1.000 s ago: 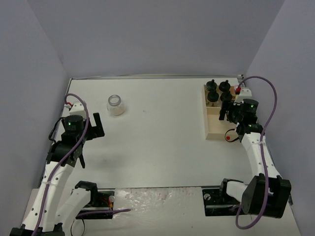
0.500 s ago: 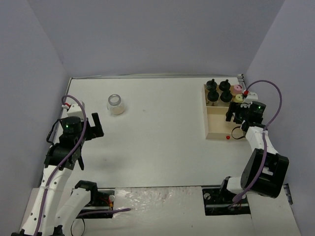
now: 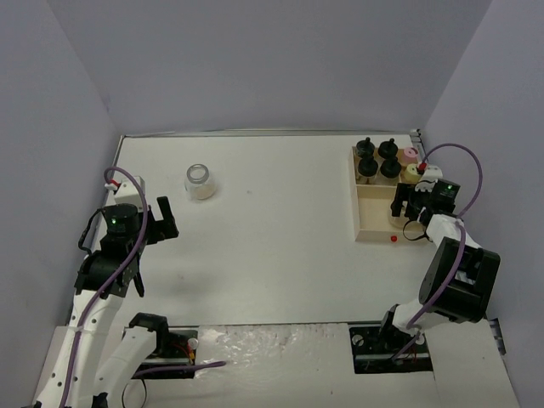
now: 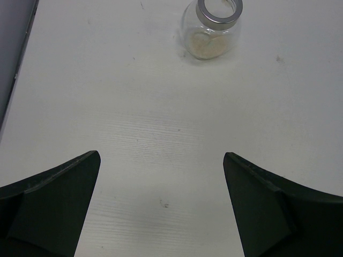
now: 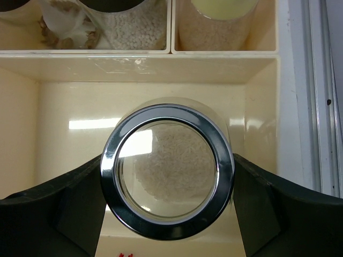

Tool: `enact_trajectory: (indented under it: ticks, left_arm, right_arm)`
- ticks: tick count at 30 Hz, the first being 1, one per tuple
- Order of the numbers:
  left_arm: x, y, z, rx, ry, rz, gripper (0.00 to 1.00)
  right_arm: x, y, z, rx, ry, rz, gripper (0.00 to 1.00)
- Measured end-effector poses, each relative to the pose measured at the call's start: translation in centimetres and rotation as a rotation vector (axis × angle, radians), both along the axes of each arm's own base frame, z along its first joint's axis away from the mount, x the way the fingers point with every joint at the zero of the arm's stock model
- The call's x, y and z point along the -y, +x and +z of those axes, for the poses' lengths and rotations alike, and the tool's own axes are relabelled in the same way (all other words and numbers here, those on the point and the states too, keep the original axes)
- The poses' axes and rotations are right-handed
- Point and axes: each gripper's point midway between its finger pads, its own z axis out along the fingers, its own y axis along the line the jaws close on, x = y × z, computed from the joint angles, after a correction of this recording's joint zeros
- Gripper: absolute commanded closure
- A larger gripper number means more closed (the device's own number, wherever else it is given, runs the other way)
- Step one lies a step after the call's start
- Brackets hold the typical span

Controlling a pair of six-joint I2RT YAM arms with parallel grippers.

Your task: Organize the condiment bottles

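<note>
A wide silver-rimmed jar of pale powder stands alone on the table at the far left; it also shows in the left wrist view. My left gripper is open and empty, a little short of it. My right gripper is shut on the second silver-rimmed jar, upright in the wooden tray's large compartment. Four black-capped jars, a pink-capped jar and a yellow-capped jar stand in the tray's far compartments. The yellow-capped jar also shows in the right wrist view.
The pale wooden tray lies at the table's right side, close to the right wall. A small red mark sits at its near edge. Grey walls enclose the table on three sides.
My right arm has dropped and swung right, bringing its jar down in the tray's large compartment and uncovering the pink and yellow caps. My left gripper has drifted slightly left.
</note>
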Motion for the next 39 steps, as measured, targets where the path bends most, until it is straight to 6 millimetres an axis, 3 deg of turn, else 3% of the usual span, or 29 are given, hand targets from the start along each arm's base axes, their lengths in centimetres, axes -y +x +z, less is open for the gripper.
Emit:
enact_trajectory:
  ticks: [5,14,24,28,36,39]
  left_arm:
    - [0.0,0.0,0.0,0.0,0.0,0.0,0.03]
    - [0.0,0.0,0.0,-0.001,0.0,0.0,0.03]
    - [0.0,0.0,0.0,-0.001,0.0,0.0,0.03]
    - [0.0,0.0,0.0,-0.001,0.0,0.0,0.03]
    - [0.2,0.1,-0.2,-0.011,-0.004,-0.01,0.03]
    - [0.6,0.5,-0.8,-0.036,-0.01,-0.025,0.03]
  right_arm:
    - [0.9,0.5,0.0,0.005,-0.009,-0.007,0.82]
    - [1.4,1.4,0.0,0.009,-0.008,0.008,0.3]
    - [1.0,1.3,0.8,0.001,0.003,0.029,0.03]
    - [1.0,1.6,3.5,0.062,-0.006,0.02,0.0]
    - [0.4,1.3,12.5,0.267,-0.015,-0.03,0.0]
    - [-0.6,0.4,15.7,0.338,0.017,-0.056,0.0]
